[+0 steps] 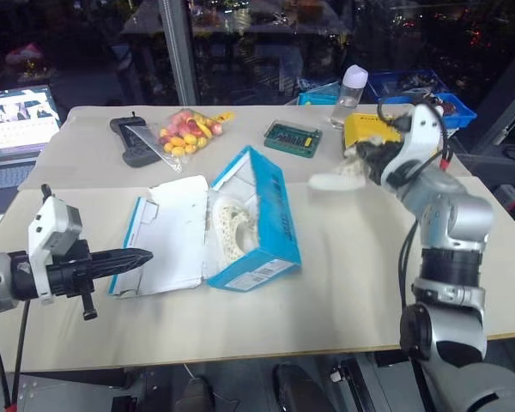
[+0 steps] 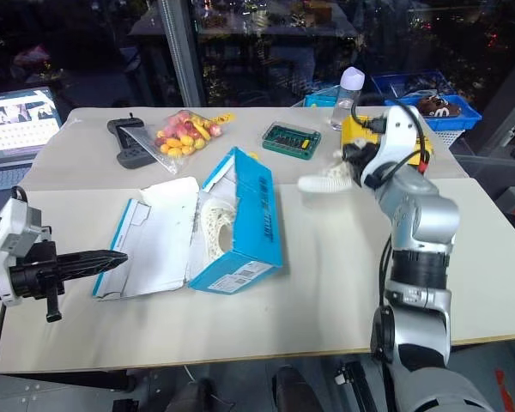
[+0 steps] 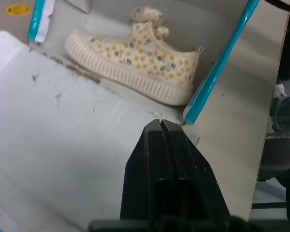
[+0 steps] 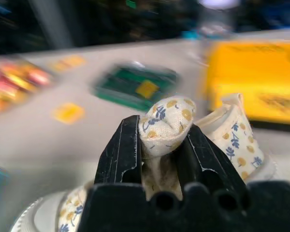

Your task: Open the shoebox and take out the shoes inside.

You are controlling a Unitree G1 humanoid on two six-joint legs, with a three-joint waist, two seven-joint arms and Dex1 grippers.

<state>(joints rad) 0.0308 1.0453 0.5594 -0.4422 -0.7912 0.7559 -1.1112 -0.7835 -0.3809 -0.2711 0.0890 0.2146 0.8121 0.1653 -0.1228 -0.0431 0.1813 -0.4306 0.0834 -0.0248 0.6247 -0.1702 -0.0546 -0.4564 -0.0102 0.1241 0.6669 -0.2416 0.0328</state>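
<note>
The blue shoebox (image 1: 273, 215) lies open on its side at the table's middle, its white-lined lid (image 1: 173, 232) flat on the table to the left. One cream shoe (image 3: 135, 60) with a small flower print rests inside it. The other shoe (image 1: 336, 178) hangs in the air to the right of the box, my right gripper (image 4: 162, 126) shut on its fabric top. My left gripper (image 1: 142, 256) is shut on nothing, level at the lid's left edge, pointing toward the box.
A yellow box (image 1: 369, 129) stands just behind the held shoe. At the back are a green case (image 1: 292, 137), a bag of coloured sweets (image 1: 187, 130), a black controller (image 1: 130, 142), a bottle (image 1: 350, 90) and a blue bin (image 1: 421, 90). A laptop (image 1: 13, 120) sits far left.
</note>
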